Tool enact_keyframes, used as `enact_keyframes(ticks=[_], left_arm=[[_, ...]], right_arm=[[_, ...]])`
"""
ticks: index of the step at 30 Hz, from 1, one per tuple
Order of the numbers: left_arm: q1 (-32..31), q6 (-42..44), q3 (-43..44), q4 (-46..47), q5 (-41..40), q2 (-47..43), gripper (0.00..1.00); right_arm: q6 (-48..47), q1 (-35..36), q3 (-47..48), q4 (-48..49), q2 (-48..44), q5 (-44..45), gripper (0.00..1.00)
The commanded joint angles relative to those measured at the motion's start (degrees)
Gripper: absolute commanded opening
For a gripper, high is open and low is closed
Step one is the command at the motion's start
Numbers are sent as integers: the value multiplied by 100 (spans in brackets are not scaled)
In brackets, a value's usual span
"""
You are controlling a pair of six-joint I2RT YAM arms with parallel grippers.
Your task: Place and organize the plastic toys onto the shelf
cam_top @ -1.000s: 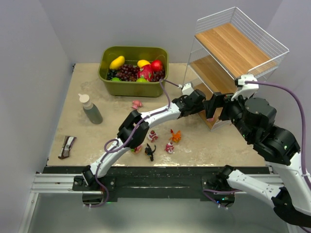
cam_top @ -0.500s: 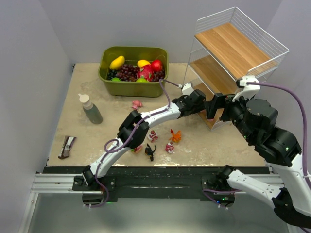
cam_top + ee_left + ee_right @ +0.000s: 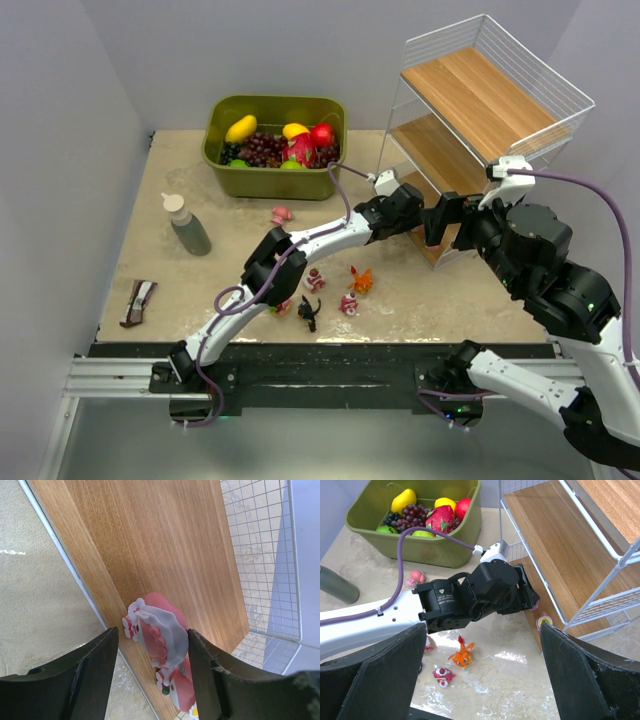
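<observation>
My left gripper (image 3: 152, 631) reaches over the lowest wood tier of the white wire shelf (image 3: 150, 545). Its jaws stand open around a pink and white toy (image 3: 159, 626) that rests on the tier, with a gap on the toy's left side. A second pink toy (image 3: 181, 691) lies right in front of it. From above, the left gripper (image 3: 412, 214) sits at the shelf (image 3: 480, 100) foot. My right gripper (image 3: 441, 217) hovers just beside it, wide open and empty. On the table lie an orange creature (image 3: 361, 281), a black creature (image 3: 308, 313), red and white toys (image 3: 314, 280) and a pink one (image 3: 282, 214).
An olive-green bin (image 3: 222, 170) of fruit stands at the back. A grey bottle (image 3: 187, 225) stands at the left, and a dark tool (image 3: 138, 302) lies near the front left edge. The left arm stretches across the table above the loose toys.
The left jaws have spread apart and freed the pink and white toy on the lowest tier. Both arms have hardly moved.
</observation>
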Motion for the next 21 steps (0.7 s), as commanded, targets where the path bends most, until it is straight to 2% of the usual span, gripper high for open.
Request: enact_keyframes(ticks=[1,12,16,21], left_arm=[[-45,-68,130,302,-230,-306,63],[-45,196,-159,417,-608,-894,63],[-10,310,-809,434,-836,-1430,64],[156,459,-2215,566,-951,-2537,64]], right_arm=[[62,5,117,-56,-31,83,99],[9,5,310,-82,109,74,99],[18,14,460,-74,241,-22,99],[53,5,513,75,435,-381,99]])
